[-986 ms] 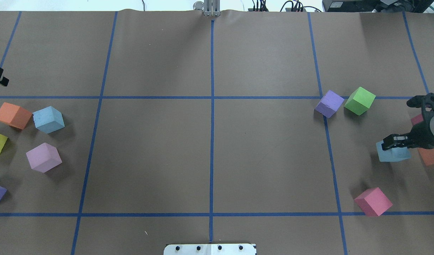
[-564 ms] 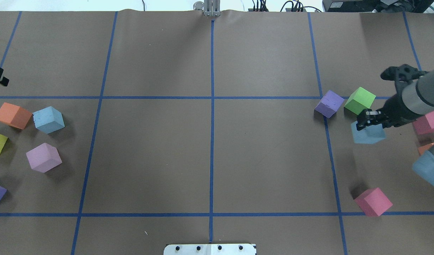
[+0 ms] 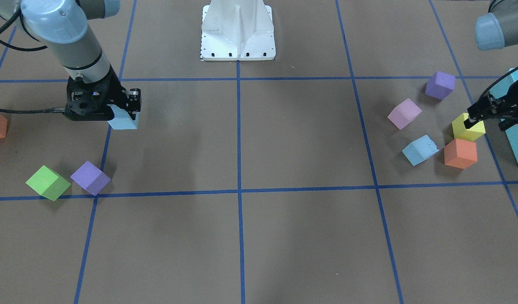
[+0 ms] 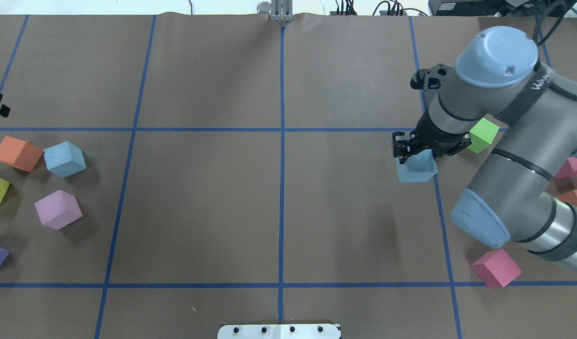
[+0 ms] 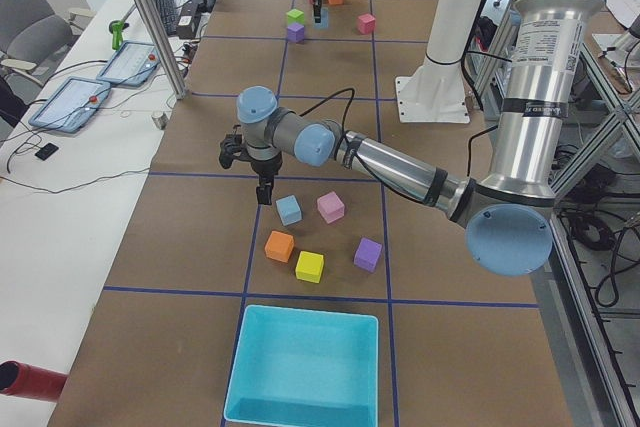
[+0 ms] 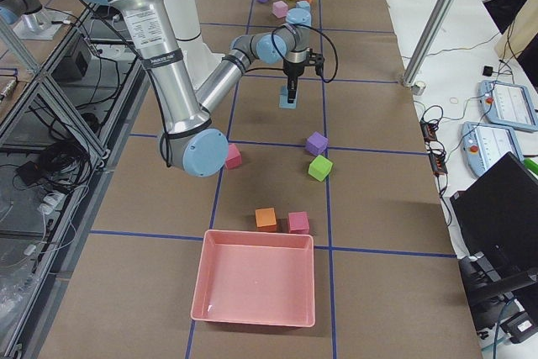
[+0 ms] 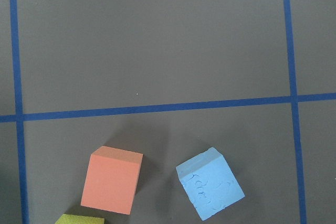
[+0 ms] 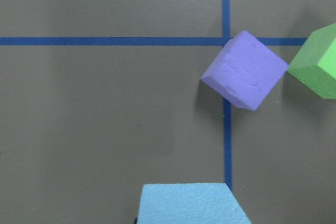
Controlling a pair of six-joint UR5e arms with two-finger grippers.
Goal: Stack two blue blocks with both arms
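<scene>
The right claw point(image 4: 416, 151) is clamped on a blue block point(image 4: 415, 169), which sits directly beneath it between the fingers, over a blue tape line on the table point(image 4: 279, 197). Ahead of that claw, in its wrist view, lie a purple cube point(image 8: 245, 70) and a green cube point(image 8: 315, 66), almost touching. The left claw point(image 3: 471, 120) hangs by the opposite cluster; its fingers are wide apart. The other blue block point(image 3: 419, 150) rests near it, just beside an orange cube point(image 3: 460, 153).
</scene>
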